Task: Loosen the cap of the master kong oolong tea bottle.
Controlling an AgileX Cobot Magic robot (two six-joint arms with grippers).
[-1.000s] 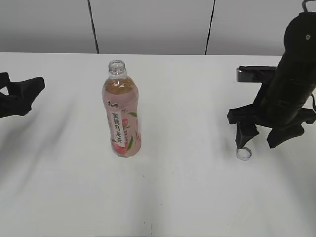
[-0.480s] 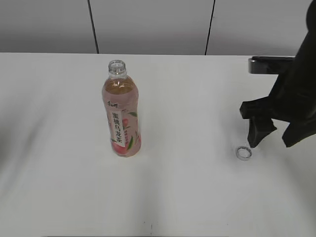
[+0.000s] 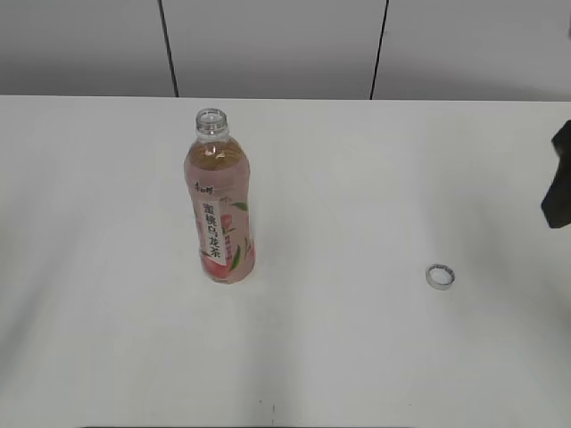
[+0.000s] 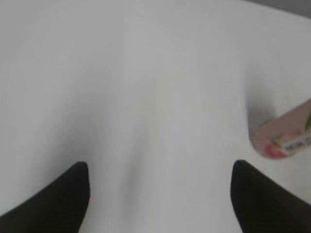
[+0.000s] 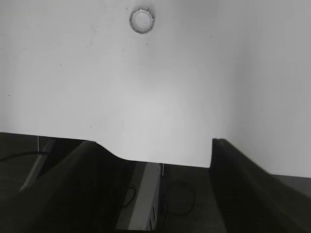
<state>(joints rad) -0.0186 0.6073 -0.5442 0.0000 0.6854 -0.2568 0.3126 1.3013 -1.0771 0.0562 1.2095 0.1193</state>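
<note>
The master kong oolong tea bottle (image 3: 220,209) stands upright left of the table's middle, its neck open and bare. Its pink lower end (image 4: 284,138) shows at the right edge of the left wrist view. The small white cap (image 3: 440,276) lies by itself on the table to the right, and shows again at the top of the right wrist view (image 5: 142,20). My left gripper (image 4: 160,189) is open over bare table, left of the bottle. My right gripper (image 5: 155,145) is open at the table's edge, well back from the cap, holding nothing.
Only a dark piece of the right arm (image 3: 559,183) shows at the exterior view's right edge. The white table (image 3: 357,339) ends just past the right fingers, with dark floor and a cable (image 5: 175,199) below. A grey panelled wall (image 3: 268,45) runs behind.
The right arm has pulled away to the right, from just above the cap to almost out of the exterior view. The left gripper has left that view. Bottle and cap stayed put.
</note>
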